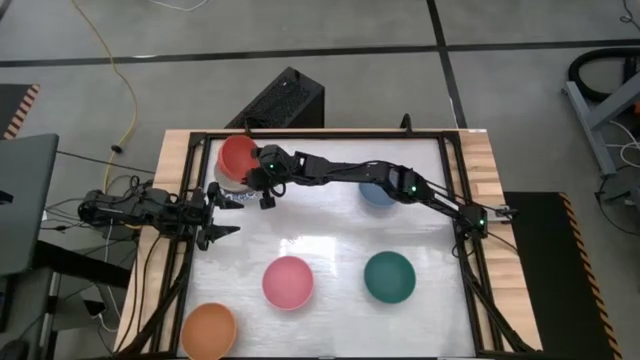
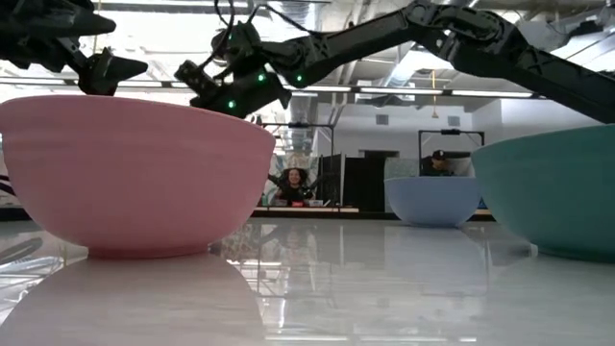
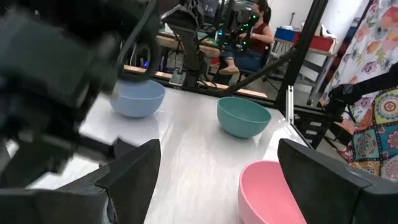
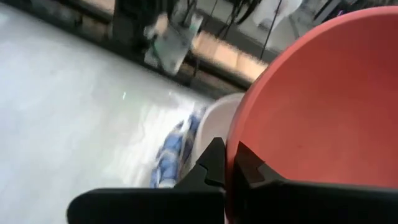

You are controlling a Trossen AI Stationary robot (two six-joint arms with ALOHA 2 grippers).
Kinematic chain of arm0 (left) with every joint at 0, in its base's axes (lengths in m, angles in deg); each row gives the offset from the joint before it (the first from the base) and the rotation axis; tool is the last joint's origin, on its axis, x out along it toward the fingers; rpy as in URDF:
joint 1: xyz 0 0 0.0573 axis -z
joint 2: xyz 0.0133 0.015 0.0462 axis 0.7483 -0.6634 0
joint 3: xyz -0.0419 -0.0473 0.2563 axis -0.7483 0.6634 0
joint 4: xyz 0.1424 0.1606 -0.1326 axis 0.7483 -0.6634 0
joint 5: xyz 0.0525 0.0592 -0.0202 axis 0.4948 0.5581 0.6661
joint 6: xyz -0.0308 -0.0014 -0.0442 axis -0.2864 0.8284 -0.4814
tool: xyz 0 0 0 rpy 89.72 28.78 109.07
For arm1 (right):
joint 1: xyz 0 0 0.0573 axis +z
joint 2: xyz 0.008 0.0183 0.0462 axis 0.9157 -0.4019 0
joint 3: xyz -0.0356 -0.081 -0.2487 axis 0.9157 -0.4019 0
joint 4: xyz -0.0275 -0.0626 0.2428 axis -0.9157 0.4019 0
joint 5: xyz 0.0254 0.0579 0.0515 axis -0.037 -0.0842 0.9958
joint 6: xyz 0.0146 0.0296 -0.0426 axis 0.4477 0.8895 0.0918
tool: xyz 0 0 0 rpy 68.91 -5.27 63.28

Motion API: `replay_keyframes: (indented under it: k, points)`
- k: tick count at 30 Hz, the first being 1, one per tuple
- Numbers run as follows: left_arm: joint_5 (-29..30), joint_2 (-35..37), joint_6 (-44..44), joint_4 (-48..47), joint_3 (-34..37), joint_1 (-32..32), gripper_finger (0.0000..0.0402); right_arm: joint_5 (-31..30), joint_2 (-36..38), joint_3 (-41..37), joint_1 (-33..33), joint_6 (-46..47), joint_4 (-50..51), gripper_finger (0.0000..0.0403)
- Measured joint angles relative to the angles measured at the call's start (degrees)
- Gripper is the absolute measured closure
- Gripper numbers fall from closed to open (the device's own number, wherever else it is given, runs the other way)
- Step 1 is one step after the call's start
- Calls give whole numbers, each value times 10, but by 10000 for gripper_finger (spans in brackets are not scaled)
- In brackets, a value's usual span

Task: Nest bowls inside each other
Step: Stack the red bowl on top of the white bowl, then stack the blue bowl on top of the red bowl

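White tabletop is in the middle of the high view: the right gripper (image 1: 262,172) is reaching to the far left corner, pinching the rim of the red bowl (image 1: 238,155) above a white bowl with blue pattern (image 1: 226,185). Nearby, the left gripper (image 1: 222,213) is sitting with fingers spread, holding nothing. Pink bowl (image 1: 288,281), green bowl (image 1: 389,276), orange bowl (image 1: 208,330) and blue bowl (image 1: 377,194) are lying apart.

Low view is showing the pink, blue and green bowls resting on the table.

Right wrist view is showing fingers clamping the red rim.
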Motion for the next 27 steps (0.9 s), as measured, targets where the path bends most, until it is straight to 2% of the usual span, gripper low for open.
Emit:
replay_keyframes:
  k: [7,13,22,27]
  points:
    - [0,0,-1,0,0,0,88,-1,-7,1,0,18,-5,365]
    - [-1,0,-1,0,0,0,88,-1,-6,1,3,20,-3,318]
    - [-1,0,-5,-1,0,0,88,-4,-5,7,5,35,-6,225]
    - [0,0,-5,-1,0,0,88,-43,25,10,15,24,25,208]
